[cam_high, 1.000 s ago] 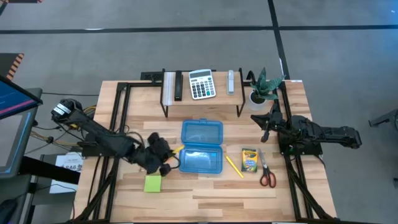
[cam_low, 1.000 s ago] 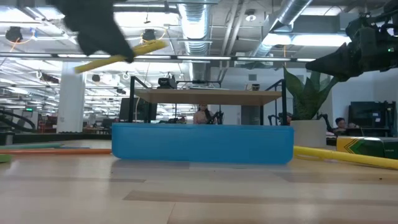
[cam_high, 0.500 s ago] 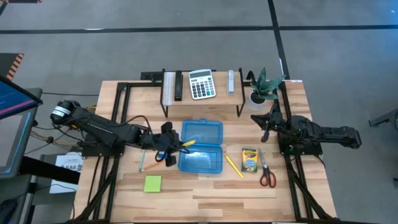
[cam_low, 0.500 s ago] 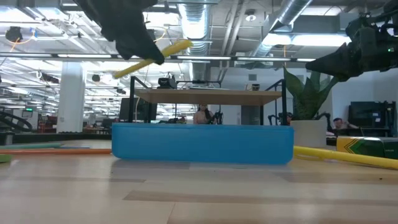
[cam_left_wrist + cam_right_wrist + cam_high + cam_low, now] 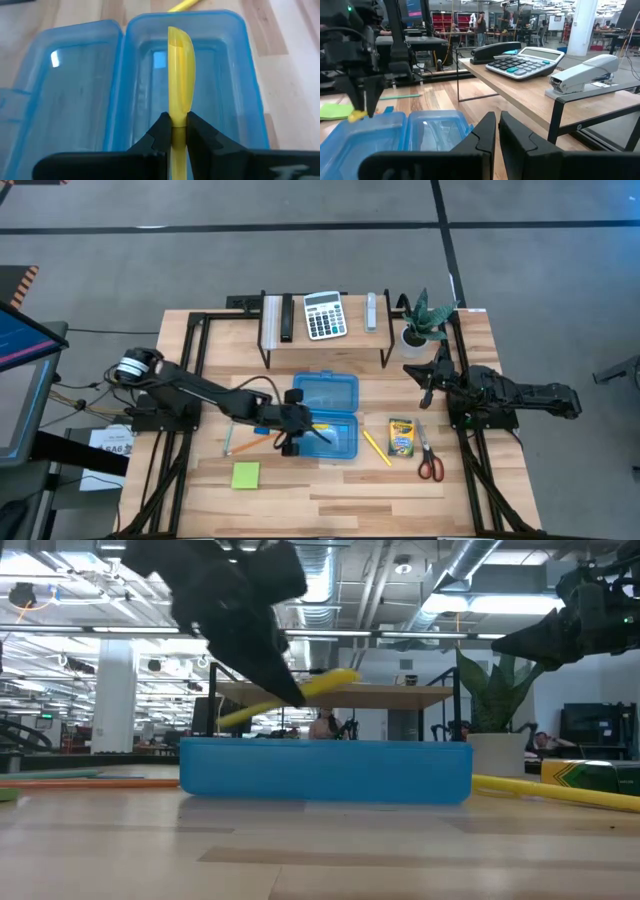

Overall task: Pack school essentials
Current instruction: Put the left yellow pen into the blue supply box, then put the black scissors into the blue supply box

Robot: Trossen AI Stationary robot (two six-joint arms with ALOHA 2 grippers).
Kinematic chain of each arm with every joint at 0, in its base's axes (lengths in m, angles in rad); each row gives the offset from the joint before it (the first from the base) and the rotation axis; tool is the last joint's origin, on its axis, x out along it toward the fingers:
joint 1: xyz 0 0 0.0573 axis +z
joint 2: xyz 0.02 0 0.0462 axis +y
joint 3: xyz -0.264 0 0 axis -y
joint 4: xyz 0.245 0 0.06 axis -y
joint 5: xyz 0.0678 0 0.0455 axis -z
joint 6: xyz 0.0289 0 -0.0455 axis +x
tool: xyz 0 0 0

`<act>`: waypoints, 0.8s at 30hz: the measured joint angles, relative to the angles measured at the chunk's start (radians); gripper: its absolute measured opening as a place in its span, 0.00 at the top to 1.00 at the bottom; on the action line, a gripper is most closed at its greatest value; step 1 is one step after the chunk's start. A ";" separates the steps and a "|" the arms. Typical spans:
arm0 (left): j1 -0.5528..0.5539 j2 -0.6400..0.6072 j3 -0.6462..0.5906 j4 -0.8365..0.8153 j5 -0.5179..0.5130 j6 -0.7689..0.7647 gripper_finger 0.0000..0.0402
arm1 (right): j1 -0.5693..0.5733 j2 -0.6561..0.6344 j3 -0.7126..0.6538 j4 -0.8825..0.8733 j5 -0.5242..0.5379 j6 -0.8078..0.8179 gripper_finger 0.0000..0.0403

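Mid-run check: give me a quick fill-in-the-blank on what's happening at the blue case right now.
1. The left gripper is shut on a ____ marker.
2. That marker is held over the open blue ____.
3. The scissors on the table have ____ handles.
4. The right gripper waits near the potted ____.

Missing words: yellow; case; red; plant

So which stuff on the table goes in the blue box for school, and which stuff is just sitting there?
For packing:
- yellow marker, held by the left gripper over the blue box
- yellow pencil
- green pencil
- orange pencil
- sticky-note pad
- crayon box
- scissors

Just sitting there:
- calculator
- potted plant
- stapler
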 joint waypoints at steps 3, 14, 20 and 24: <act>0.012 0.055 0.045 -0.009 0.016 0.002 0.90 | 0.000 0.000 0.000 0.000 0.000 0.000 0.88; 0.036 0.143 0.083 -0.049 -0.032 -0.023 0.72 | 0.000 0.000 0.000 0.001 0.000 0.000 0.88; 0.029 0.122 0.083 -0.088 -0.067 -0.043 0.59 | 0.000 0.000 0.000 0.001 0.000 0.000 0.88; 0.010 0.087 0.084 -0.081 -0.094 -0.066 0.55 | 0.000 0.000 0.000 0.002 0.000 0.000 0.88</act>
